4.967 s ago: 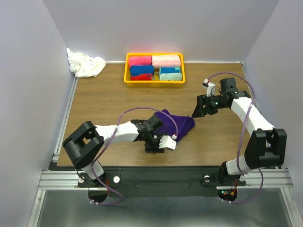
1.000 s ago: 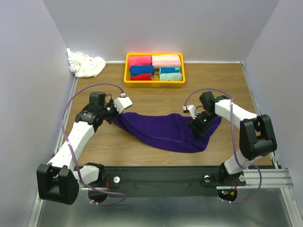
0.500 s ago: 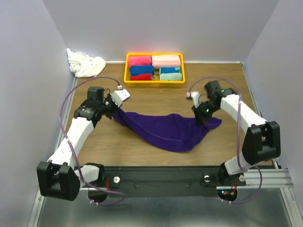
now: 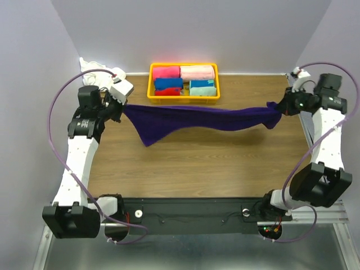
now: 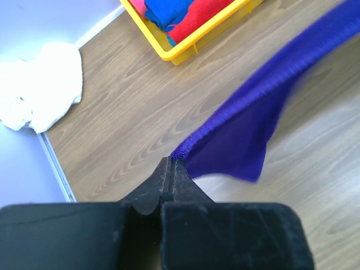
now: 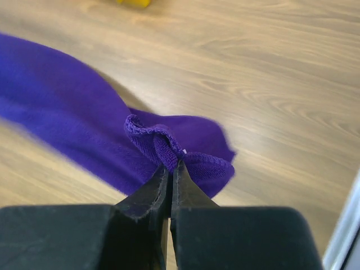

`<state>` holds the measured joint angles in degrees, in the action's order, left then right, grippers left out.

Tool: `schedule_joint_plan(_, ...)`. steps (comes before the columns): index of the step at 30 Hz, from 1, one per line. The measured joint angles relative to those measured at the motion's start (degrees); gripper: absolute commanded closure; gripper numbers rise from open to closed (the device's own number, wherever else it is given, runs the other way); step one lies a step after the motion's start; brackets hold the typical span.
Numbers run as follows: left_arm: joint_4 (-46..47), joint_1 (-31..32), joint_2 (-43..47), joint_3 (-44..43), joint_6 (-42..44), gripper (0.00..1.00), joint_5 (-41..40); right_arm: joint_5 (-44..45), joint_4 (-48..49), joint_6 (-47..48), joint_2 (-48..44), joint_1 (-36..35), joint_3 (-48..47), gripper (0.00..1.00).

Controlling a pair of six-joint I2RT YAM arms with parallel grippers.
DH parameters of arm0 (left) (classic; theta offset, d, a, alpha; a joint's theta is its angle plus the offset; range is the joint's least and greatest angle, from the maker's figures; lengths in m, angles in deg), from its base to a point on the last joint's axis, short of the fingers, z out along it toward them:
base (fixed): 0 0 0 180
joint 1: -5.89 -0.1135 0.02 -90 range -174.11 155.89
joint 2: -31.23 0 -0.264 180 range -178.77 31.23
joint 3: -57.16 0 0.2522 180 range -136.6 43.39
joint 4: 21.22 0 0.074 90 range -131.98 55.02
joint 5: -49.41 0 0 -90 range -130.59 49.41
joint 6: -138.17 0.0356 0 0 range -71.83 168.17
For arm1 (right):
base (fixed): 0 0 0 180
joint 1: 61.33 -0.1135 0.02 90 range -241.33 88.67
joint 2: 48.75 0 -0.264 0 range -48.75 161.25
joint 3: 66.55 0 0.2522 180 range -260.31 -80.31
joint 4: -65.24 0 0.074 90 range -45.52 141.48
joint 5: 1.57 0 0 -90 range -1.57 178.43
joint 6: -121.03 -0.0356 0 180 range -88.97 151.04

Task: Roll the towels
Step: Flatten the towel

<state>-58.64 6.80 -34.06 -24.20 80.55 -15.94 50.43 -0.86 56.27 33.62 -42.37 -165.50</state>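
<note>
white cloth (image 4: 102, 76): bunched in the far left corner of the bench (image 4: 197, 166).
left tool (image 5: 170, 164): clenched on the left corner of the purple towel (image 4: 197, 118), tips pressed together on the hem.
purple towel: stretched in the air between both tools, just in front of the basket; a flap hangs down near its left end.
yellow basket (image 4: 183, 97): far edge, centre; holds rolled towels (image 4: 169, 72) in pink, blue, red, teal.
right tool (image 6: 171, 163): clenched on the towel's bunched right corner.
</note>
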Motion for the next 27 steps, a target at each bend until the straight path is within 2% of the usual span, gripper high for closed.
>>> schedule_joint_plan(5, -4.28, -1.75, 8.26, 0.07, -0.46, 1.00, 2.91, -2.32, -0.02, -1.49, -9.14, 8.09, 2.19, 1.00)
schedule_joint_plan(10, -8.35, -1.77, 17.05, -1.38, -0.15, 1.00, 3.32, -2.29, -0.07, -2.95, -21.05, 8.09, 3.50, 0.99)
schedule_joint_plan(13, -11.43, -1.77, 18.88, -4.22, 0.46, 1.00, 3.34, -2.32, -0.26, -3.67, -23.47, 8.07, 3.48, 0.99)
schedule_joint_plan(19, -12.15, -1.77, 15.19, -2.40, 0.98, 1.00, 1.31, -3.50, -0.70, -4.15, -15.91, 7.98, 5.18, 0.99)
schedule_joint_plan(21, -10.67, -1.77, 10.43, -0.22, 0.31, 1.00, -0.20, -3.85, 0.61, -4.63, -10.03, 7.34, 6.99, 1.00)
schedule_joint_plan(25, -5.38, -1.77, -0.50, 3.04, -0.74, 1.00, -2.54, -0.44, 6.03, -6.73, 1.53, 1.25, 13.11, 0.99)
schedule_joint_plan(27, -2.36, -1.79, -6.88, 4.35, -1.40, 1.00, -4.20, 1.68, 8.59, -8.61, 4.63, -3.02, 15.13, 0.80)
